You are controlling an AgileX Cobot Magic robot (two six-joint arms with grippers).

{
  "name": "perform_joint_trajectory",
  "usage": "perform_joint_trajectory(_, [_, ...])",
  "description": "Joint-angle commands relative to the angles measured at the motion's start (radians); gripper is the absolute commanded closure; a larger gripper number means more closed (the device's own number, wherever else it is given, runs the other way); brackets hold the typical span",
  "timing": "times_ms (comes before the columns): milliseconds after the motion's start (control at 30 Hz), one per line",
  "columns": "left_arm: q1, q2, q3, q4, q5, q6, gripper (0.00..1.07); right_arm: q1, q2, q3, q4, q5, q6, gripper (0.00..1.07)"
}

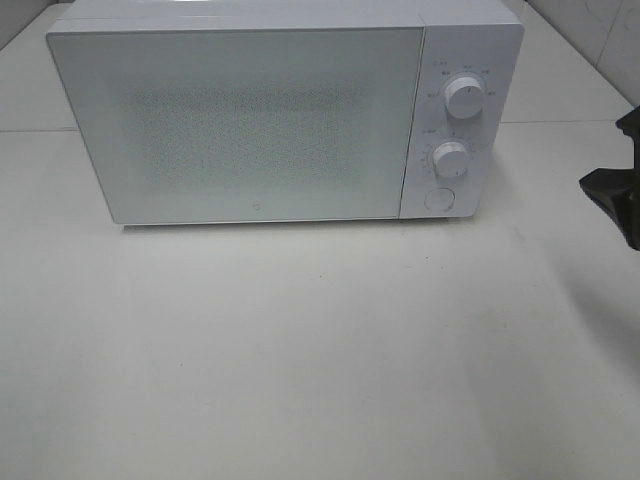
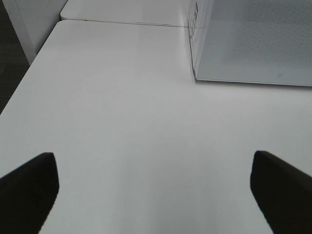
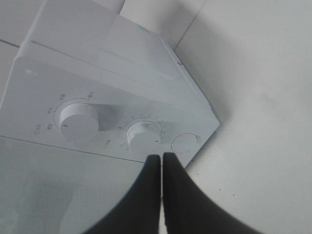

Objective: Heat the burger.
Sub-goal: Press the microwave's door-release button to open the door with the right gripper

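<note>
The burger is out of view in all three views. A white microwave (image 1: 240,120) stands at the back of the table with its frosted door closed. My right gripper (image 3: 161,157) is shut with nothing between its fingers, hovering in front of the microwave's control panel near the lower knob (image 3: 143,135) and the round button (image 3: 184,144). Part of that arm shows as a dark shape (image 1: 615,185) at the right edge of the exterior view. My left gripper (image 2: 153,161) stands wide open and empty over bare table, with the microwave's (image 2: 253,39) left front corner ahead of it.
The control panel carries an upper knob (image 1: 465,95), a lower knob (image 1: 451,158) and a round button (image 1: 438,198). The white table (image 1: 320,350) stretches in front of the microwave. A seam (image 2: 122,22) joins a second table behind, and dark floor lies beyond the left edge.
</note>
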Motion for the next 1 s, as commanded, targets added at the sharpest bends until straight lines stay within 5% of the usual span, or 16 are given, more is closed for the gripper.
perform_joint_trajectory(33, [0.004, -0.014, 0.002, -0.004, -0.007, 0.003, 0.06, 0.024, 0.072, 0.001, 0.017, -0.086, 0.151, 1.07])
perform_joint_trajectory(167, [0.004, -0.014, 0.002, -0.004, -0.007, 0.003, 0.06, 0.094, 0.124, 0.000, 0.114, -0.121, 0.159, 1.07])
perform_joint_trajectory(333, [0.004, -0.014, 0.002, -0.004, -0.007, 0.003, 0.06, 0.263, 0.238, -0.002, 0.378, -0.220, 0.148, 1.07])
perform_joint_trajectory(600, [0.004, -0.014, 0.002, -0.004, -0.007, 0.003, 0.06, 0.412, 0.380, -0.103, 0.527, -0.246, 0.165, 1.07])
perform_joint_trajectory(1000, [0.004, -0.014, 0.002, -0.004, -0.007, 0.003, 0.06, 0.437, 0.516, -0.257, 0.632, -0.215, 0.190, 1.07])
